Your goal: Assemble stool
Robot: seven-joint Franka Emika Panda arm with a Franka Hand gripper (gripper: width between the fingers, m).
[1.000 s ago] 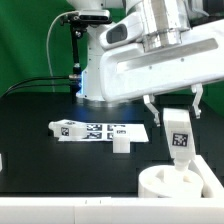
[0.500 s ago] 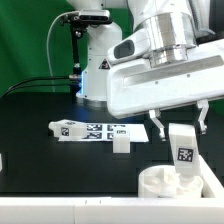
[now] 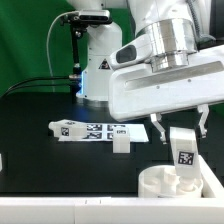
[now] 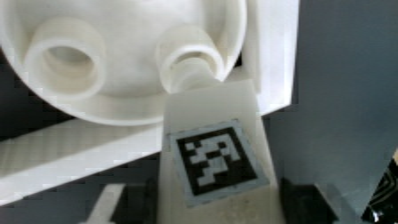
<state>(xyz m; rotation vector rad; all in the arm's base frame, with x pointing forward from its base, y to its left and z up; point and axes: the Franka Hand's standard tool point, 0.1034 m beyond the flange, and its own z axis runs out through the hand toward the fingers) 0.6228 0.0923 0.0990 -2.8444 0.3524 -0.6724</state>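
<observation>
Now leg [image 3: 182,152] tilted on seat [image 3: 152,183].

The seat [image 3: 172,181] is clear of the exterior view's lower edge.

My fingers [image 4: 121,200] flank a white stool leg [image 4: 214,135], one on each side of its tagged face. The leg's narrow end touches the round seat [image 4: 107,60], at a socket beside an open hole [image 4: 63,62]. A white wall [image 4: 276,55] runs just beside the seat.
</observation>
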